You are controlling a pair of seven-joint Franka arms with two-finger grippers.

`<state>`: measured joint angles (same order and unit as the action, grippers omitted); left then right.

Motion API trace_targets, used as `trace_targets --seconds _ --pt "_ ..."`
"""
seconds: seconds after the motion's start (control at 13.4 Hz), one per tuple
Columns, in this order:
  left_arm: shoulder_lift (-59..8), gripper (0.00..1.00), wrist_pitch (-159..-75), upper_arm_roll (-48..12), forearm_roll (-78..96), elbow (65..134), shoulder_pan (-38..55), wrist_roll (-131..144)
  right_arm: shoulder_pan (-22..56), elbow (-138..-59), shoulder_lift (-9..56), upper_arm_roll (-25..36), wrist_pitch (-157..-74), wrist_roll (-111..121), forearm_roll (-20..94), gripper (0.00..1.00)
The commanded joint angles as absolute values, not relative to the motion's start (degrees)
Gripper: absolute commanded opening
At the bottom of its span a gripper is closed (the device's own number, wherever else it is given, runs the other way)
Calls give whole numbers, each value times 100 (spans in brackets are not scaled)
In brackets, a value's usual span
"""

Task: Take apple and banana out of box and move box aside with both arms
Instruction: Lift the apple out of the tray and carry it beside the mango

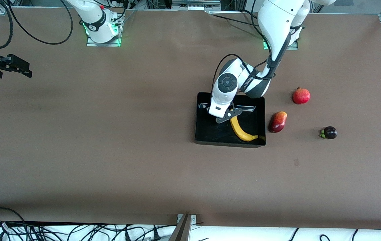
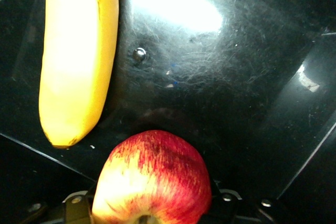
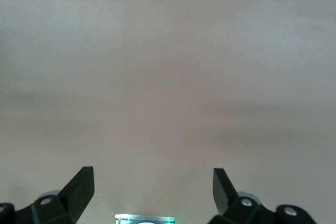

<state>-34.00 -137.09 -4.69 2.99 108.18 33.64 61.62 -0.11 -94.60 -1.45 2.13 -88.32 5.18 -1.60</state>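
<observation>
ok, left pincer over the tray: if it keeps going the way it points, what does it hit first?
The apple sits between the left pincer's fingers; straight ahead lies the black tray's floor, beside the banana. How much gap remains is unclear.

The left arm reaches down, its left gripper (image 1: 228, 115) low, wrist bent; state unclear. The right gripper (image 3: 153, 190) waits with fingers (image 3: 80, 184) spread wide.

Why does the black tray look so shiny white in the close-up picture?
Left wrist view: overhead light glares off the glossy tray floor, and the banana is washed out. Front view: even light, soft shadows. Right wrist view: bare table, no glare.
</observation>
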Motion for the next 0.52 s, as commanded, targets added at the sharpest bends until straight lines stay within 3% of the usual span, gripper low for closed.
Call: trace_targets --seconds 0.0,0.45 --pt "-3086 0 -13195 -413 378 10689 3331 6100 9 -9396 -167 237 -8728 580 -79 100" --pt "-2593 0 -11727 -282 526 10003 2980 5434 9 -9396 -167 237 -8728 580 -79 100"
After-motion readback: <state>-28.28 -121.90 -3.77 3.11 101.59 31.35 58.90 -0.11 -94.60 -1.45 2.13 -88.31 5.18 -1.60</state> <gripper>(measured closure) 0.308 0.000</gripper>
